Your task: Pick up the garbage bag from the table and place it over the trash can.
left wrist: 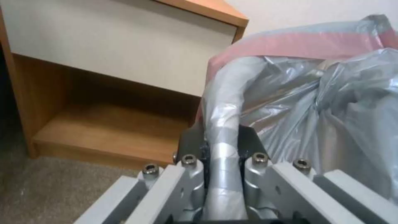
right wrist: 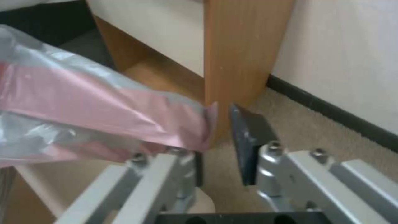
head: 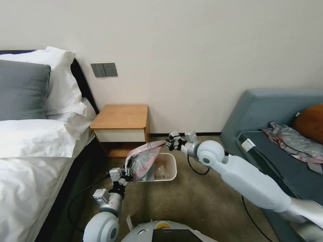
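The garbage bag (head: 144,160), crinkly grey with a pink rim band, hangs stretched over the near-left part of the cream trash can (head: 167,167) on the carpet. My left gripper (head: 126,174) is shut on the bag's near end; in the left wrist view its jaws (left wrist: 222,143) pinch a twisted grey strand of the bag (left wrist: 315,102). My right gripper (head: 170,144) is at the bag's far end, above the bin's back rim. In the right wrist view it (right wrist: 222,130) stands open, with a gap between the pads and the pink rim (right wrist: 124,109) lying against one finger. The wooden table (head: 121,117) stands behind the bin.
A bed with white linen (head: 30,148) lies along the left. A blue-grey sofa (head: 269,111) on the right carries grey-and-pink plastic (head: 292,141) and an orange cushion (head: 311,122). A black cable (head: 195,169) hangs in a loop from the right arm.
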{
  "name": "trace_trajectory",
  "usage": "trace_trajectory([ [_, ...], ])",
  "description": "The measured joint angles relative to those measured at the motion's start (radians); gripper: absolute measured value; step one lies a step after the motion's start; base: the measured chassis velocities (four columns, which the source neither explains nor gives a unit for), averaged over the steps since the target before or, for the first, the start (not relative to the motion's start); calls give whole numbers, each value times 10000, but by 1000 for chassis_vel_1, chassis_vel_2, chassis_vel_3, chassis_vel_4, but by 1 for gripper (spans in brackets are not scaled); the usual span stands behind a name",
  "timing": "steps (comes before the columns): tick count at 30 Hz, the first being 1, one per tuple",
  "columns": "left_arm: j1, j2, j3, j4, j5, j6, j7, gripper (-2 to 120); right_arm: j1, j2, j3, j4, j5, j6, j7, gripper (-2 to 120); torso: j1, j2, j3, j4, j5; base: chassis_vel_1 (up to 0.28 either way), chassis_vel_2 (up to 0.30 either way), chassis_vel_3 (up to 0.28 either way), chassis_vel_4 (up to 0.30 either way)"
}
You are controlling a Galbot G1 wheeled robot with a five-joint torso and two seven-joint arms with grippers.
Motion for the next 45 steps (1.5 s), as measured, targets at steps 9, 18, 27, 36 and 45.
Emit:
trace_trajectory([
  [9, -43, 24, 46, 43, -32, -28, 78, 5, -172, -238, 86, -154, 318, 11, 558, 53, 0, 0, 0, -1, 0, 0, 0, 0, 0],
  [18, -118, 189, 87, 138, -62, -256, 377, 5, -462, -679, 227, -496, 382, 23, 813, 90, 0, 0, 0, 0, 0, 0, 0, 0, 0],
  [27, -374, 399, 150, 469, -129, -452, 636, 5, -1366, -1705, 1300, -340, -527, 22, -1548, 100, -1, 0, 0, -3, 0, 0, 0, 0, 0],
  [36, -501, 413, -18, 674, -271, -508, 653, 5, -2238, -1783, 2357, 28, -256, 49, -1587, 100, -1, 0, 0, -1, -1, 0, 0, 0, 0],
  [45, -583, 404, -205, 1052, -223, -860, 877, 5, -3541, -1728, 3971, 494, 2770, 634, -1690, 100, -1, 0, 0, 0, 0, 0, 0, 0, 0],
])
